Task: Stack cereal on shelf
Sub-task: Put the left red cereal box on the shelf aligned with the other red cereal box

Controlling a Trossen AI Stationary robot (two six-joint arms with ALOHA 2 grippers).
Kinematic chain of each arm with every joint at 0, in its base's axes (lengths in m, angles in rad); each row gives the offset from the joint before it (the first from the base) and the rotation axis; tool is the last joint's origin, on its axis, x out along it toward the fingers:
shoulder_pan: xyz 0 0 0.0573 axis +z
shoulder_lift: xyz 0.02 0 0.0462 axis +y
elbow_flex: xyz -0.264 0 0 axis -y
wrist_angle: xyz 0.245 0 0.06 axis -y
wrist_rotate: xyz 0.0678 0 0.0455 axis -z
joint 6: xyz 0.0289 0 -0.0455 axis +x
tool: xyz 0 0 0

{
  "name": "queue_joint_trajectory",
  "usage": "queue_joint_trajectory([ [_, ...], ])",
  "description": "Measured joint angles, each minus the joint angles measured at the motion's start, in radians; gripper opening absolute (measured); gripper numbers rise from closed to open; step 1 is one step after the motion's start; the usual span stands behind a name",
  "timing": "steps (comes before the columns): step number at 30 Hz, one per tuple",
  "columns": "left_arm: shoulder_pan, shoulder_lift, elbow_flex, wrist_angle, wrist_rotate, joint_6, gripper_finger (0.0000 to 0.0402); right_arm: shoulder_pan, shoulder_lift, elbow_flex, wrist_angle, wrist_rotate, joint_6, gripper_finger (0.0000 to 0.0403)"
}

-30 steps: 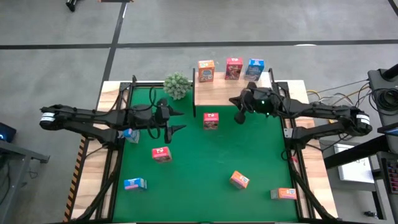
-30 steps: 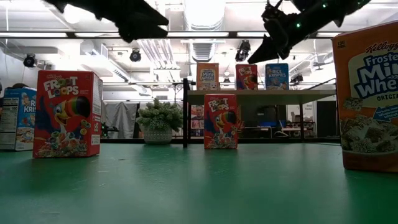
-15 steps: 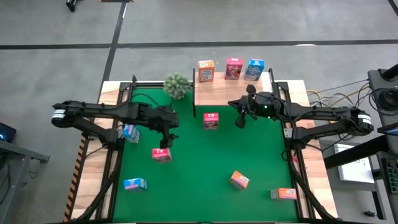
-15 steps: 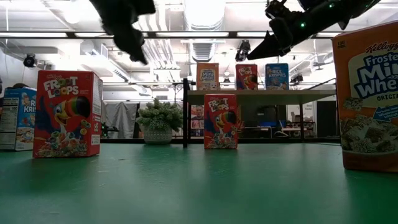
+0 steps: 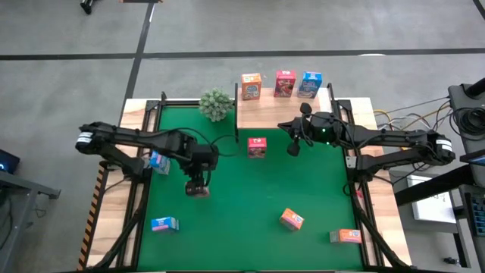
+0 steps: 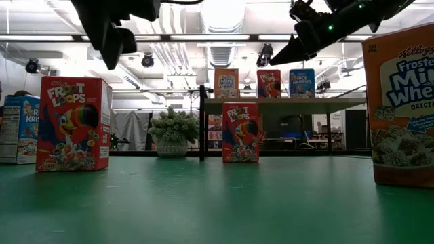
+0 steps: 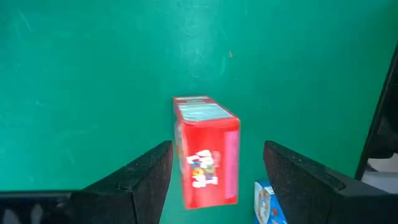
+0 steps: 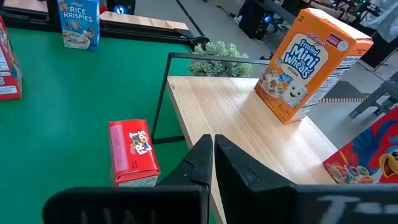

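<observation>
Non-task items on and around bench.
Small green bushy plant (image 5: pixel 216 104) at far edge of green felt table surface (image 5: pixel 242 197); grey floor (image 5: pixel 227 30) beyond.

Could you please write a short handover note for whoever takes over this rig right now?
Left gripper: open, poised above the red box on the left side of the green table, nothing held.
Right gripper: shut, empty, hovering by the shelf's front edge.
Done: three boxes stand on the shelf, orange, red, blue.
Left: six boxes on the table: a red one in front of the shelf, the red one under the left gripper, two blue at left, two orange near the front right.
</observation>
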Motion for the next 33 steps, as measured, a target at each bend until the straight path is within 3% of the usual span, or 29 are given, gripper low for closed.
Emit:
queue_joint_trajectory([
  [7,-0.066,-0.016,-0.043,-0.003,-0.004,-0.124,0.0239,0.0,-0.003,0.0,0.0,-0.004,0.003,0.0009],
  [13,-0.086,-0.018,-0.07,0.005,-0.088,-0.132,0.0271,0.0,-0.003,0.0,0.0,-0.004,0.016,0.0009],
  [20,-0.092,-0.018,-0.131,0.044,-0.092,-0.13,0.03,0.0,-0.003,0.0,-0.001,-0.004,0.016,0.0009],
  [28,-0.107,-0.018,-0.181,0.091,-0.092,-0.136,0.0301,0.0,-0.002,0.0,-0.003,-0.004,0.016,0.0009],
  [33,-0.107,-0.018,-0.185,0.095,-0.102,-0.146,0.0275,0.0,-0.002,0.0,-0.003,-0.004,0.016,0.0009],
])
